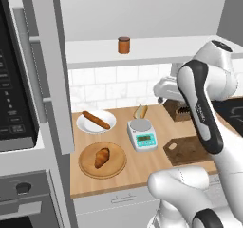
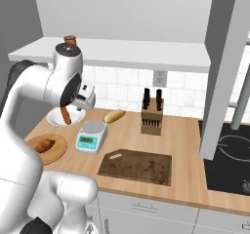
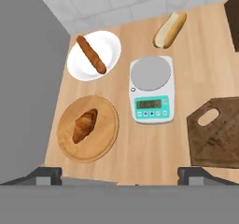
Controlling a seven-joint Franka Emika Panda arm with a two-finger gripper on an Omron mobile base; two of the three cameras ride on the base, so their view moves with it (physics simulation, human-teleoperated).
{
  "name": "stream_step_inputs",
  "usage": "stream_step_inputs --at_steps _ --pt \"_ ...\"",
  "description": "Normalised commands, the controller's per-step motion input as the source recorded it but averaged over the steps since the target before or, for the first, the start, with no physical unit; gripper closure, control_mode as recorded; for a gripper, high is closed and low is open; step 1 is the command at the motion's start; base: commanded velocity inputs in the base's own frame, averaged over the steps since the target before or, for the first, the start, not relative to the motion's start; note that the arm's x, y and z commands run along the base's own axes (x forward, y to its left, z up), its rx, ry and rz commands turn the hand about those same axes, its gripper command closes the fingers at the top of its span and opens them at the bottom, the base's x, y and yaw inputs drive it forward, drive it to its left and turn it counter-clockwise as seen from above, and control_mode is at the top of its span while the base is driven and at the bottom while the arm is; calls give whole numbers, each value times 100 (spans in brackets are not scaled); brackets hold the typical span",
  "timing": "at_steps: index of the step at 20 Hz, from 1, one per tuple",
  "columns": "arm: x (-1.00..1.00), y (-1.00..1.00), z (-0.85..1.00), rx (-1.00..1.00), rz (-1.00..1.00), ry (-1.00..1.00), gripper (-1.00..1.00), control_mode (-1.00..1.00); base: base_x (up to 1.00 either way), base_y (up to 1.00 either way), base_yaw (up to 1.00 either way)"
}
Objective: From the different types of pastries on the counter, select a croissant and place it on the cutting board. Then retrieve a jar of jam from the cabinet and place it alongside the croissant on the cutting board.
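We look down on the counter [image 3: 140, 157] from high above. The cutting board [image 3: 217, 134] lies bare at the right, handle hole toward the kitchen scale [image 3: 151, 88]. Left of the scale sits the round wooden plate [image 3: 105, 143], and on it the croissant [image 3: 85, 124], its long axis running near to far, slightly tilted. Our gripper [image 3: 119, 180] hangs well above, fingers spread wide and empty. The croissant lies down and to the left of them, so we judge the hand must shift left and descend. The jam jar [image 1: 124, 45] waits on the cabinet shelf [image 1: 156, 51].
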Motion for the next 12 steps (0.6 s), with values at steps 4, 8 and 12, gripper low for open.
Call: stream_step_inputs --at_steps 4,8,12 --pt "-24 53 4 3 0 -35 -100 -100 0 0 0" --pt "-5 38 8 2 0 -29 -100 -100 0 0 0" --pt "0 34 19 0 1 -15 -100 -100 0 0 0"
